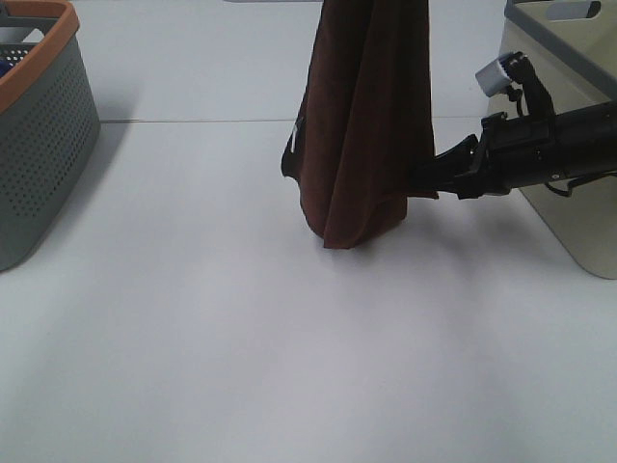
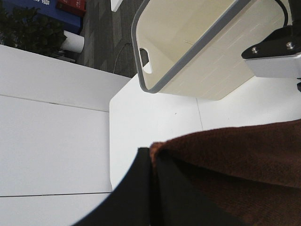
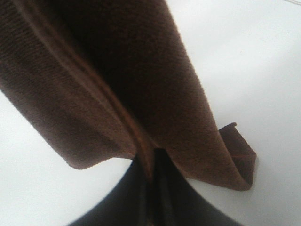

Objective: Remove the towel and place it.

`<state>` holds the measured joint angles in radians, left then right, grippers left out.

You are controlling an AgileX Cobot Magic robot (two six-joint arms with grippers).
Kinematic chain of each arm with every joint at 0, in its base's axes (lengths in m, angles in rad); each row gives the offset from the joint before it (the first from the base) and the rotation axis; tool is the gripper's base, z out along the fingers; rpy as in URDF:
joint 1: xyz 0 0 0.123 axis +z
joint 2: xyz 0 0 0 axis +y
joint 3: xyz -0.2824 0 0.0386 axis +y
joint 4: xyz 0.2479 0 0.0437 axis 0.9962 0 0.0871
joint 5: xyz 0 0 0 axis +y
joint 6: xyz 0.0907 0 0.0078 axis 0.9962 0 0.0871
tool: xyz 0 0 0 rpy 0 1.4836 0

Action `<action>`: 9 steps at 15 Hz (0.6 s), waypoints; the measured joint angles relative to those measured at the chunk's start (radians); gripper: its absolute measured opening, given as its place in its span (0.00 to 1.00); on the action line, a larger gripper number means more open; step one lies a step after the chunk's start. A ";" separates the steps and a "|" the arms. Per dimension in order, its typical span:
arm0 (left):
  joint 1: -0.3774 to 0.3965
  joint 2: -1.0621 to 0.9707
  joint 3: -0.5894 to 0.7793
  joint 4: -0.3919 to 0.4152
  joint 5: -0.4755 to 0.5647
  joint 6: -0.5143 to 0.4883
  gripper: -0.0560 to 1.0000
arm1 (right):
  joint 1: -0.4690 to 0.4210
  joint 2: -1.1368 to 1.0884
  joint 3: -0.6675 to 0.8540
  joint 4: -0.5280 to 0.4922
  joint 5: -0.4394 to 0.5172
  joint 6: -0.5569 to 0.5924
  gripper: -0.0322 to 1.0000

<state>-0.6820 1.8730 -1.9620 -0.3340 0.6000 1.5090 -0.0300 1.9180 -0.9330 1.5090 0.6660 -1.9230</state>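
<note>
The dark reddish-brown towel hangs in folds from above the top of the exterior view, its low tip just over the white table. A small white tag shows on its left edge. My left gripper is shut on the towel's upper edge; it is out of the exterior view. My right arm reaches in from the right to the cloth's right edge. My right gripper is shut on the towel's side hem, as the right wrist view shows.
A grey perforated basket with an orange rim stands at the far left. A beige basket with a grey rim stands at the far right behind my right arm; it also shows in the left wrist view.
</note>
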 joint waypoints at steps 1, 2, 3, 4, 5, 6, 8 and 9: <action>0.012 0.000 0.000 0.000 -0.001 -0.010 0.05 | 0.000 -0.014 0.000 -0.016 -0.003 0.022 0.03; 0.032 0.000 0.000 0.001 -0.001 -0.019 0.05 | 0.000 -0.044 0.000 -0.036 -0.007 0.055 0.03; 0.058 0.000 0.000 0.003 -0.001 -0.034 0.05 | 0.000 -0.101 0.000 -0.069 -0.014 0.106 0.03; 0.068 0.000 0.000 0.004 0.000 -0.046 0.05 | 0.000 -0.145 0.000 -0.098 -0.032 0.128 0.03; 0.071 0.000 0.000 0.004 0.001 -0.057 0.05 | 0.000 -0.184 0.000 -0.128 -0.060 0.138 0.03; 0.072 0.000 0.000 0.004 0.003 -0.073 0.05 | 0.000 -0.223 0.000 -0.152 -0.096 0.144 0.03; 0.078 0.000 0.000 0.036 0.009 -0.146 0.05 | 0.000 -0.290 0.000 -0.178 -0.186 0.145 0.03; 0.079 0.000 0.000 0.052 0.013 -0.174 0.05 | 0.000 -0.304 0.000 -0.184 -0.206 0.145 0.03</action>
<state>-0.6030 1.8730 -1.9620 -0.2820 0.6130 1.3350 -0.0300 1.6140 -0.9330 1.3250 0.4600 -1.7780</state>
